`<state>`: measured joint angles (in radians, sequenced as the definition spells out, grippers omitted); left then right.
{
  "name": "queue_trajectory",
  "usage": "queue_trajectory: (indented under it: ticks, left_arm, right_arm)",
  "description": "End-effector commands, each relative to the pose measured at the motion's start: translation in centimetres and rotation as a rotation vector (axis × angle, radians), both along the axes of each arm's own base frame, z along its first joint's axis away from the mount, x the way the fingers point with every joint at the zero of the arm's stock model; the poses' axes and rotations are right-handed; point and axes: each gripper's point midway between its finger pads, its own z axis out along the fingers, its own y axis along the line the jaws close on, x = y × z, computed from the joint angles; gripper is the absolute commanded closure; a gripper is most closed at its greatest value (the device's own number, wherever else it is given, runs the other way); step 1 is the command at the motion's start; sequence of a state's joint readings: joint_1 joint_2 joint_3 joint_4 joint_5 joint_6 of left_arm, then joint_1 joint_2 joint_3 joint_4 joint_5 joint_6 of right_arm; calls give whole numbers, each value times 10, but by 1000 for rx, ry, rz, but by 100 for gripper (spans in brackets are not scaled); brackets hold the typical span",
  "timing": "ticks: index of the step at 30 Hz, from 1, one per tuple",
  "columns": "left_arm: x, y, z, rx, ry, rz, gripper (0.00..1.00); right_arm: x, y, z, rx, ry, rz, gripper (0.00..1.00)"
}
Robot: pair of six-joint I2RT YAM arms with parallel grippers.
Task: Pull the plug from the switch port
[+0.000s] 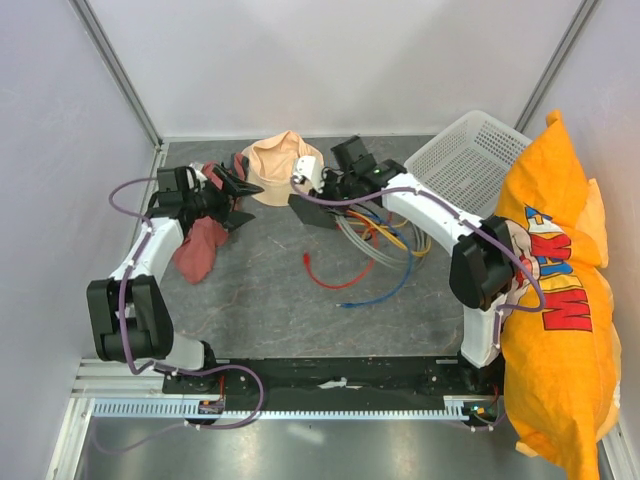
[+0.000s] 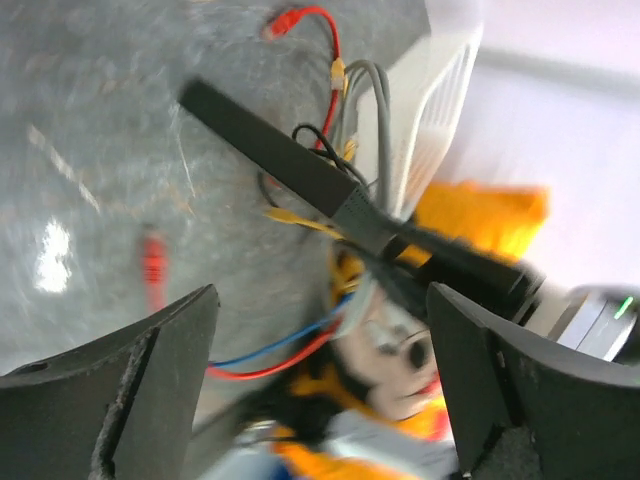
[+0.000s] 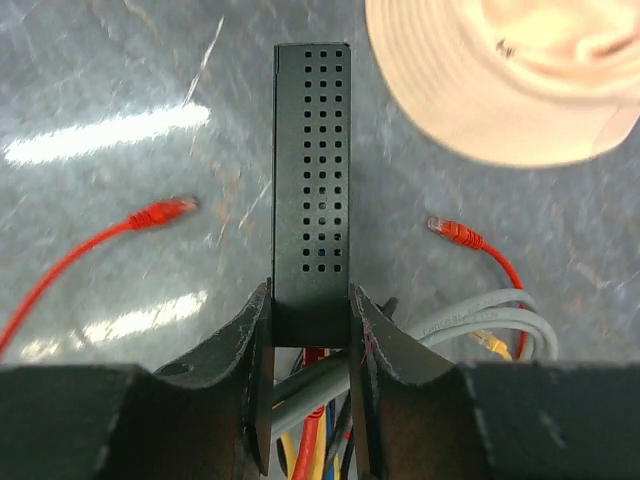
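The switch [image 3: 311,170] is a flat black perforated box held in the air above the grey table. My right gripper [image 3: 311,300] is shut on its near end, one finger on each flat face. Red, yellow, blue and grey cables [image 3: 330,400] bunch under that end; I cannot tell which plug sits in a port. In the top view the right gripper [image 1: 320,197] holds the switch [image 1: 314,213] beside the peach hat [image 1: 282,165]. My left gripper [image 1: 241,199] is open and empty, left of the switch. In the blurred left wrist view the left gripper [image 2: 320,300] faces the switch [image 2: 280,150].
Two loose red plugs [image 3: 165,210] [image 3: 450,232] lie either side of the switch. A cable tangle [image 1: 385,250] spreads right of it. A white basket [image 1: 465,160] stands back right, an orange pillow [image 1: 555,290] at the right edge, and a red cloth [image 1: 200,248] under the left arm.
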<state>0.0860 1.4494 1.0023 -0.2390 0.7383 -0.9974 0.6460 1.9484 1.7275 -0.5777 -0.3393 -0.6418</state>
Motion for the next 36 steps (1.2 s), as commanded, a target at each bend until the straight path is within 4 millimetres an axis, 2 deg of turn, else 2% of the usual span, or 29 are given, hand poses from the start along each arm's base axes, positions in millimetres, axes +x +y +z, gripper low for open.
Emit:
queue_trajectory:
  ticks: [1, 2, 3, 4, 5, 6, 7, 8, 9, 10, 15, 18, 20, 21, 23, 27, 28, 30, 35, 36]
  left_arm:
    - [4, -21, 30, 289, -569, -376, 12]
    - [1, -21, 27, 422, -742, -469, 12]
    - [-8, -24, 38, 484, -876, -513, 11]
    - [-13, -23, 31, 543, -995, -538, 11]
    - [-26, -37, 30, 593, -1166, -636, 11]
    - [-40, -43, 40, 627, -1301, -671, 11]
    - [-54, -48, 22, 640, -1366, -712, 10]
    - [-58, -53, 30, 698, -1538, -738, 9]
    - [-68, -60, 24, 693, -1592, -768, 11]
    - [-72, -65, 25, 694, -1639, -792, 13]
    - [-81, -90, 27, 638, -1725, -814, 25]
    - [-86, -106, 21, 636, -1781, -832, 25]
    - [-83, -111, 13, 590, -1721, -838, 25]
    - [-81, -113, 16, 580, -1725, -828, 25]
    - [-74, -114, 8, 572, -1690, -823, 26]
    - [-63, -116, 10, 576, -1691, -796, 27]
    - [-57, -114, 15, 594, -1695, -761, 27]
    - [-54, -111, 23, 592, -1679, -728, 27]
    - [-53, -113, 15, 566, -1649, -760, 27]
    - [-49, -114, 19, 558, -1648, -756, 28]
  right_arm:
    - [-33, -6, 54, 92, 94, 71, 93]
    - [-32, -7, 61, 119, 118, 81, 93]
    - [-34, -8, 61, 125, 140, 86, 93]
    - [-39, -13, 59, 116, 179, 94, 93]
    - [-38, -13, 63, 132, 197, 111, 92]
    - [-45, -16, 60, 118, 233, 124, 92]
    - [-48, -17, 60, 116, 238, 154, 92]
    - [-49, -18, 61, 118, 248, 174, 92]
    - [-56, -20, 59, 110, 282, 187, 92]
    - [-58, -20, 58, 107, 287, 197, 92]
    - [-69, -19, 63, 143, 338, 229, 92]
    - [-73, -16, 67, 170, 358, 245, 92]
    - [-76, -13, 73, 191, 357, 265, 92]
    - [-76, -13, 75, 194, 358, 266, 92]
    - [-76, -14, 78, 196, 353, 262, 92]
    - [-77, -16, 79, 191, 351, 257, 92]
    - [-77, -17, 78, 183, 350, 254, 92]
    - [-78, -21, 75, 160, 348, 254, 92]
    - [-84, -21, 81, 167, 345, 271, 92]
    - [-85, -22, 81, 164, 353, 268, 92]
